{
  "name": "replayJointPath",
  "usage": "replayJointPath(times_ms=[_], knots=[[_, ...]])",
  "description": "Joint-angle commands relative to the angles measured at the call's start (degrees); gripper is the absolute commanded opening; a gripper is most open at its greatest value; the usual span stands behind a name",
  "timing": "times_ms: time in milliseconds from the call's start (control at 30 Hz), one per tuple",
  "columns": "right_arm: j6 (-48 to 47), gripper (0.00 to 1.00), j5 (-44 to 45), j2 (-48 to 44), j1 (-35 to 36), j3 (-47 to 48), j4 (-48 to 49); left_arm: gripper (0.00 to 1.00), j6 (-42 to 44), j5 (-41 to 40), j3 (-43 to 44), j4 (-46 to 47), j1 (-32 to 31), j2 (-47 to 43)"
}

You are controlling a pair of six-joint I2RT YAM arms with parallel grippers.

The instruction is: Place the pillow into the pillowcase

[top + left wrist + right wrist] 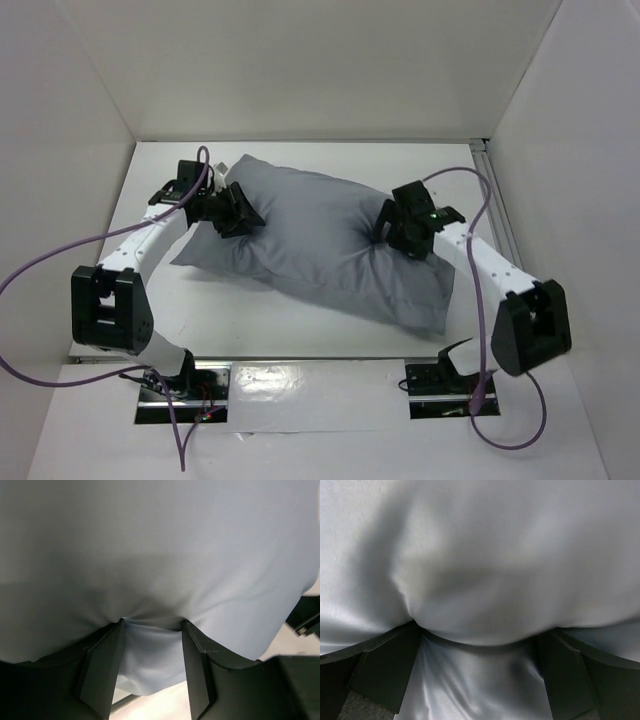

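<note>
The grey pillowcase point(320, 240) lies plump and slanted across the white table point(230, 310), from back left to front right. The pillow is hidden; no white cushion shows. My left gripper point(240, 215) is at the pillowcase's back-left end. In the left wrist view its part-open jaws point(152, 622) press into the grey pillowcase point(160, 555), which bulges partway into the gap between them. My right gripper point(385, 225) presses into the pillowcase's back edge toward its right end and dents it. It point(479, 629) stands wide open, with pillowcase cloth point(495, 555) bulging between the fingers.
White walls enclose the table at the back and on both sides. A metal rail point(497, 200) runs along the right edge. Purple cables point(40, 270) loop off both arms. A shiny plate point(300, 385) lies between the arm bases at the front.
</note>
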Motion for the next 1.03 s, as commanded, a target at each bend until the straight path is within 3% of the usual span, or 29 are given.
replayJointPath(times_ms=[0,133,300,400,433,500,600,767,1000], knots=[[-6.03,1.0,3.48,9.1,-1.1,4.47,16.71,0.62,1.87,-2.33,3.21,-1.83,0.24,1.5],[-10.51,1.0,4.0,15.35,-3.12,10.27,20.6,0.62,2.4,-2.94,5.77,-2.36,0.86,3.79],[-12.38,1.0,4.17,17.82,-4.27,18.44,17.19,0.65,4.76,-2.42,12.33,-5.94,2.52,4.49],[-13.69,1.0,6.97,13.18,-4.27,22.93,13.5,0.77,8.98,-1.8,17.09,-9.03,2.53,2.83],[-14.22,1.0,8.73,12.11,-4.27,24.33,10.01,0.86,10.21,-1.8,20.76,-10.43,2.53,1.61],[-14.22,1.0,15.38,9.4,-4.88,28.46,6.13,0.94,13.01,-3.37,24.47,-15.52,1.92,0.19],[-14.84,1.0,24.88,6.49,-5.49,31.55,-1.0,1.0,14.87,-7.68,28.7,-19.67,0.34,-3.84],[-15.45,1.0,31.69,2.27,-7.43,31.3,-9.36,1.0,14.88,-10.75,25.2,-18.98,0.33,-12.72],[-16.51,1.0,31.78,-6.96,-8.58,23.66,-7.08,1.0,14.26,-14.63,18.78,-14.75,0.33,-21.52]])
